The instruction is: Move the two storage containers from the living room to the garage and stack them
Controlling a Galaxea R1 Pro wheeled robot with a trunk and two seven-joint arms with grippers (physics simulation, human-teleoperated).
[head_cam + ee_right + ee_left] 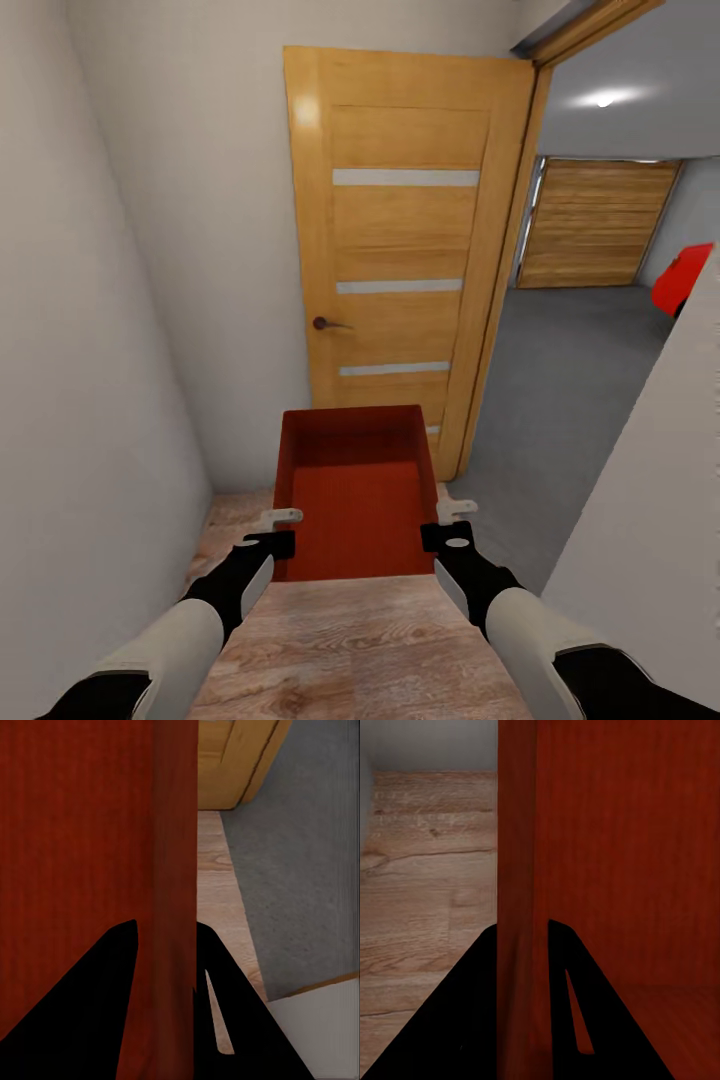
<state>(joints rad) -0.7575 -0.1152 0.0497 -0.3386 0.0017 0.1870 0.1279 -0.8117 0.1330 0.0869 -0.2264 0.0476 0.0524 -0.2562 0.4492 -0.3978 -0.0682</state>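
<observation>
A: Nearest are the two arms. The left gripper (283, 530) pinches the left wall of the red storage container (352, 490), one finger on each side of the wall.

B: And the right gripper (447, 522)?

A: It is clamped on the right wall in the same way. The box is held above the wood-plank floor (360, 640), before the open orange door (400, 250). Grey concrete floor (570, 380) lies beyond the doorway.

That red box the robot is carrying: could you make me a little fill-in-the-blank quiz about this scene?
1. The red container is held by ____ grippers, left gripper and right gripper.
2. The wooden door ahead stands ____.
3. Past the doorway, the floor is ____ in colour.

Missing words: two; open; grey
</observation>
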